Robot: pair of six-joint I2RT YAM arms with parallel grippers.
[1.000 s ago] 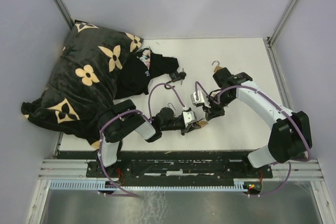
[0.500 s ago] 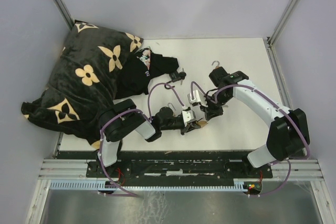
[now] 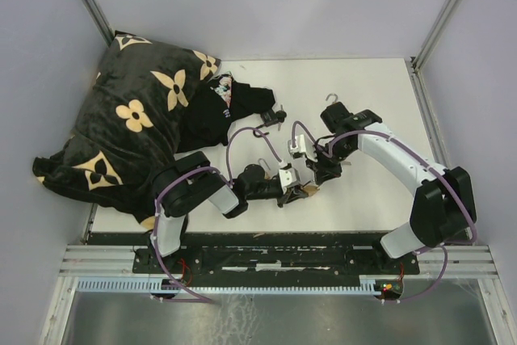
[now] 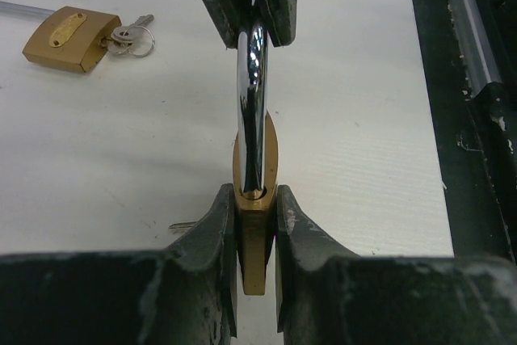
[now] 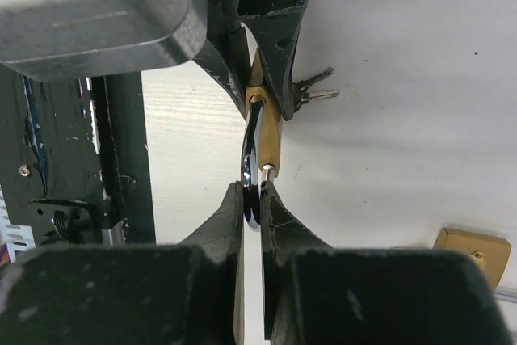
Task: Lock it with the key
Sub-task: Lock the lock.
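Here, the left gripper (image 4: pixel 256 208) is nearly closed, its two black fingers clamped on the flat sides of a brass padlock (image 4: pixel 256 260) held on edge just above the white table (image 4: pixel 121 167). The lock's steel shackle (image 4: pixel 252 111) rises toward 12 o'clock in the left wrist view, where the right gripper (image 5: pixel 252 195) has it pinched between jaws drawn almost together. From the right wrist, the shackle curves up out of those fingers into the brass body, and a small bunch of keys (image 5: pixel 315 86) sticks out at 3 o'clock of the body, behind a left finger; whether a key sits in the keyhole cannot be told. In the top view the two grippers meet at about 5 o'clock of the table's centre, the left arm reaching in from 9 o'clock and the right arm from 2 o'clock. A second padlock (image 4: pixel 66 38) with its own keys (image 4: pixel 129 35) lies at 10 o'clock in the left wrist view, well apart. A black flower-patterned cushion (image 3: pixel 133 111) fills the table's 10 o'clock corner.
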